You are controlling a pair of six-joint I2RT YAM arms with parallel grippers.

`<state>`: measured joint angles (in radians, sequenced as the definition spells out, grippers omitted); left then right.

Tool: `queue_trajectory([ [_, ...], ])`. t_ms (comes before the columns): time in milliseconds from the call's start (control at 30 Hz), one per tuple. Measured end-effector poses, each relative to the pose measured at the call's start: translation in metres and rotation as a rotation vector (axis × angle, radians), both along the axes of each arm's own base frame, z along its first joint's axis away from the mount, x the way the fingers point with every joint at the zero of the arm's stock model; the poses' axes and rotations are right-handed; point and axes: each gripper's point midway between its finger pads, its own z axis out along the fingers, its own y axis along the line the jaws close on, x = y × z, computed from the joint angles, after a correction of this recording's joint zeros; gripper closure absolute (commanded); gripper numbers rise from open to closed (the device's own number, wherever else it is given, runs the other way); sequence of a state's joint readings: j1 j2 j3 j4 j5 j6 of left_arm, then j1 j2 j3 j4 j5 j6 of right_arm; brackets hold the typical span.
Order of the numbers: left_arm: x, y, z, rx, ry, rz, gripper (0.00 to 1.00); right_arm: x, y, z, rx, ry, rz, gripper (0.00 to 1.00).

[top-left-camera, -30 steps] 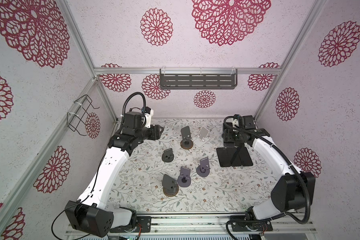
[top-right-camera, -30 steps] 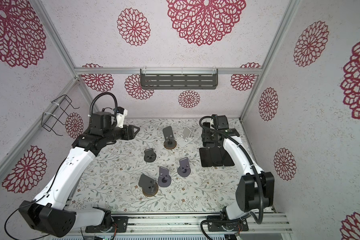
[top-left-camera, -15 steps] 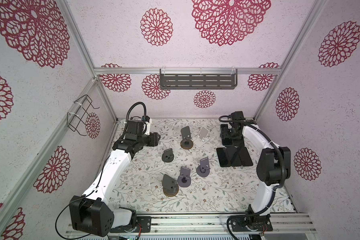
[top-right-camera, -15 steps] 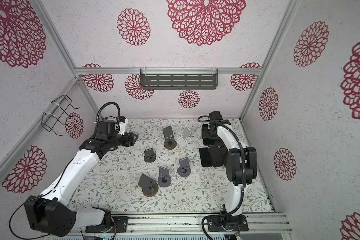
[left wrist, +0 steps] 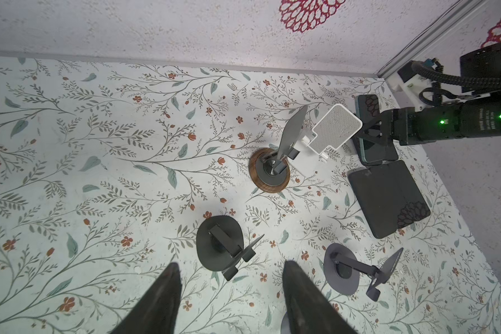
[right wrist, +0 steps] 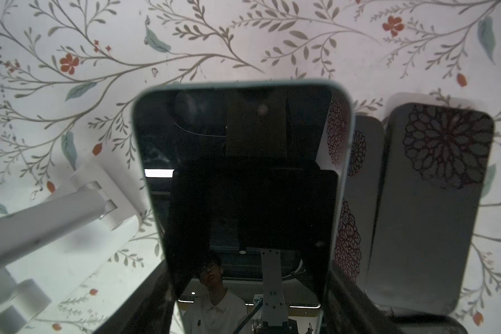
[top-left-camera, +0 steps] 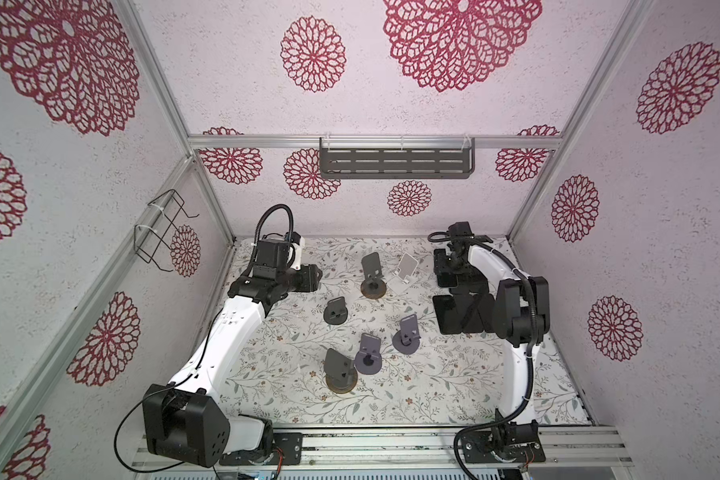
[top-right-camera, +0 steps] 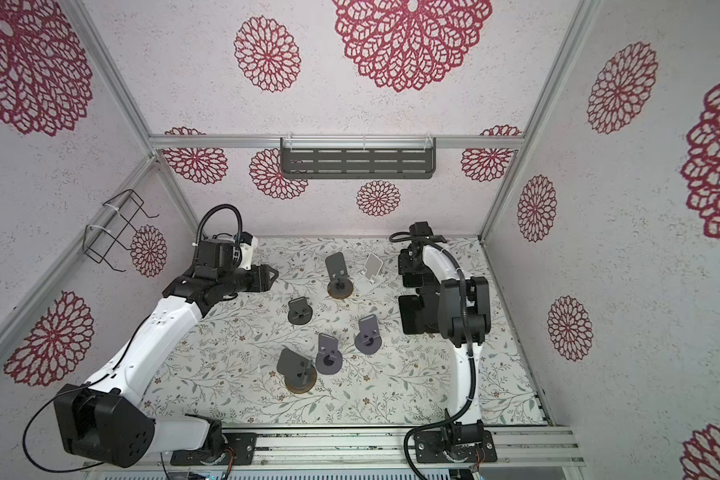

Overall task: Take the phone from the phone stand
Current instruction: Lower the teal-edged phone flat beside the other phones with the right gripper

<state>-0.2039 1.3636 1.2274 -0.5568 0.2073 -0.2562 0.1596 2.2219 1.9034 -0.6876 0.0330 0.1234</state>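
A phone (right wrist: pixel 243 188) with a black screen and pale teal rim sits between my right gripper's fingers (right wrist: pixel 350 300), which press on its two long edges. In both top views my right gripper (top-left-camera: pixel 447 268) (top-right-camera: pixel 410 266) holds the phone at the back right of the table, beside the white phone stand (top-left-camera: pixel 406 268) (left wrist: pixel 336 128), which stands bare. The left wrist view shows the phone (left wrist: pixel 368 156) apart from that stand. My left gripper (left wrist: pixel 231 264) (top-left-camera: pixel 314 276) hovers open and empty over the back left of the table.
Other dark phones (top-left-camera: pixel 449 313) (right wrist: pixel 434 202) lie flat on the table just in front of the held one. Several dark stands (top-left-camera: pixel 373 274) (top-left-camera: pixel 335 311) (top-left-camera: pixel 408 334) (top-left-camera: pixel 341 372) dot the middle. A shelf (top-left-camera: pixel 395 162) hangs on the back wall.
The right arm's elbow has swung up and toward the back, while its gripper stayed by the white stand. The left arm has drawn in and dropped slightly.
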Motion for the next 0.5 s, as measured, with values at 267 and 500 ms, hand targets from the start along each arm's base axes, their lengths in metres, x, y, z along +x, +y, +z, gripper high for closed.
queue_trajectory([
  [267, 0.0, 0.0, 0.0, -0.002, 0.001, 0.001, 0.4, 0.011, 0.01, -0.029, -0.024, 0.034, 0.012, 1.0],
  [500, 0.0, 0.0, 0.0, -0.003, 0.002, 0.002, 0.4, 0.009, 0.012, -0.038, -0.033, 0.055, 0.015, 1.0],
])
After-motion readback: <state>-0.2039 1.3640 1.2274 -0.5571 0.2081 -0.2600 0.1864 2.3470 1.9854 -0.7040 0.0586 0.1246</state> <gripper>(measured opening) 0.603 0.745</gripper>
